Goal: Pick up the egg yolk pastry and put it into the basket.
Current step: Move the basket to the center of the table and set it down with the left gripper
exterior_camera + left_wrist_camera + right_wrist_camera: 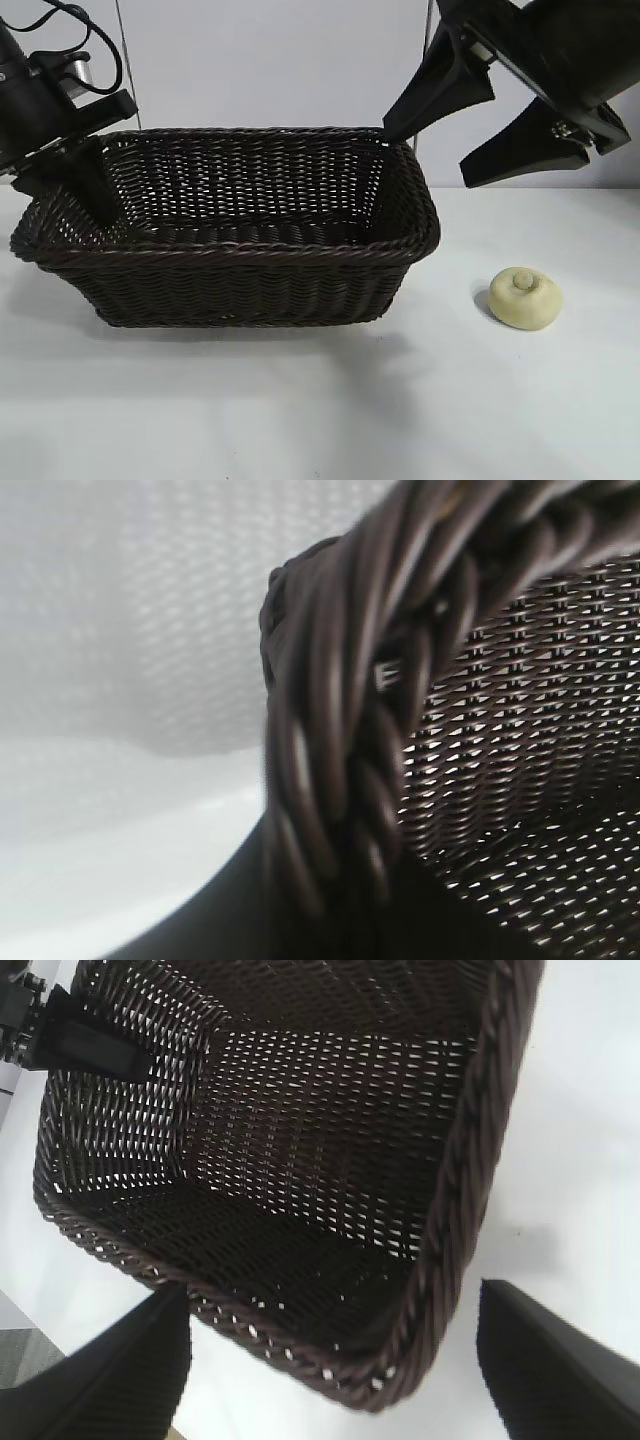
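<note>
Sitting knob-up on the table [300, 420], egg yolk pastry [526, 297] lies beside basket [230, 280]; right tool [470, 130] released, left tool [90, 195] clenched on its rim

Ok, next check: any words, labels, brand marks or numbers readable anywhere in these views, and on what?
None. The basket, the pastry, the table, the left gripper at the basket's end wall and the open right gripper above its far corner all show no print.
</note>
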{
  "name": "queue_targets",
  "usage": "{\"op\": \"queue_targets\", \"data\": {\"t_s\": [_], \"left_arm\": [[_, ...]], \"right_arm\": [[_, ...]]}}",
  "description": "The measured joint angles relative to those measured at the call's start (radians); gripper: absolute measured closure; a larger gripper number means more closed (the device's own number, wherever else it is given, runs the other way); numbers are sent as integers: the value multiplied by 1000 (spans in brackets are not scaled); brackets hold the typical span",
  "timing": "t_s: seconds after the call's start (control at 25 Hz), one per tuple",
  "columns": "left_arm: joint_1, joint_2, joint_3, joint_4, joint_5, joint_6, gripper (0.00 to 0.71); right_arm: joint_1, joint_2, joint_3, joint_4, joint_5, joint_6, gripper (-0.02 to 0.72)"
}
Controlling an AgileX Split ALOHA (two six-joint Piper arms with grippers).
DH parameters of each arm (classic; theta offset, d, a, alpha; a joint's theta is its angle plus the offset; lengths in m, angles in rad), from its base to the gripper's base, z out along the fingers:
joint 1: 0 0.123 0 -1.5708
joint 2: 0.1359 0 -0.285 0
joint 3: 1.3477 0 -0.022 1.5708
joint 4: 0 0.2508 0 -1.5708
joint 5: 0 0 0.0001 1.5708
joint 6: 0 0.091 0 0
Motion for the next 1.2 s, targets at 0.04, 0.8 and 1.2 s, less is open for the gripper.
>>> {"op": "queue_targets", "data": {"t_s": [0.04, 0.8, 1.2], "left_arm": [[-5, 0, 0, -4, 0, 0, 611], [-13, 96, 0, -10, -72, 19, 611], [-13, 126, 0, -13, -78, 32, 611]], "right_arm": [[0, 0, 0, 0, 0, 0, 136], [0, 0, 0, 0, 0, 0, 136], [0, 0, 0, 0, -1, 0, 136]]}}
